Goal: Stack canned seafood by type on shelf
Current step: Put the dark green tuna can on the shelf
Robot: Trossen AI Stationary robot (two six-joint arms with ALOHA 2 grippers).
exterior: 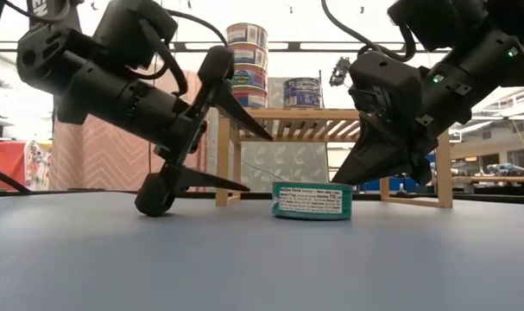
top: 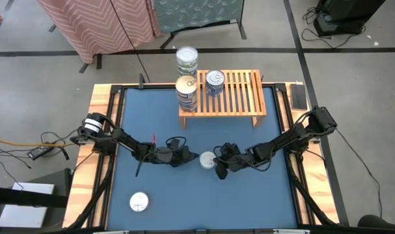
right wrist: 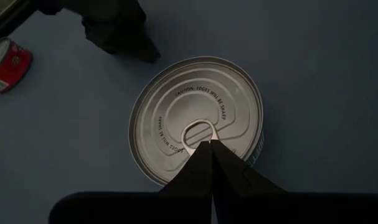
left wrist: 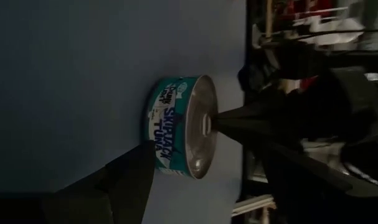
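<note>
Two pincers meet over one teal tin (exterior: 312, 200) lying flat near the middle of the blue table (top: 249, 201). Nearest the table's front edge, well apart from them, a lone silver-topped tin (top: 138, 202) lies on the left side; the right wrist view also shows a red-labelled tin (right wrist: 7, 65) off to one side.

The teal tin sits lid up, its label reading skipjack tuna. The right pincer (right wrist: 209, 148) is pressed shut, its joined tips resting on the lid at the pull ring. The left pincer (exterior: 244, 160) stands wide beside the tin, one finger low along the table and pointing at the tin's side, the other raised above it; it holds nothing. In the high view the tin lies between the two pincers, the left one just to its left and the right one above its right edge.

Farther back stands the shelf (top: 239, 97), a light-wood slatted rack. On its left part rests a blue-labelled tin (top: 215, 82). A gold-topped stack (top: 186, 93) rises at the shelf's left front corner, and a taller silver-topped stack (top: 187, 61) stands just behind it.
</note>
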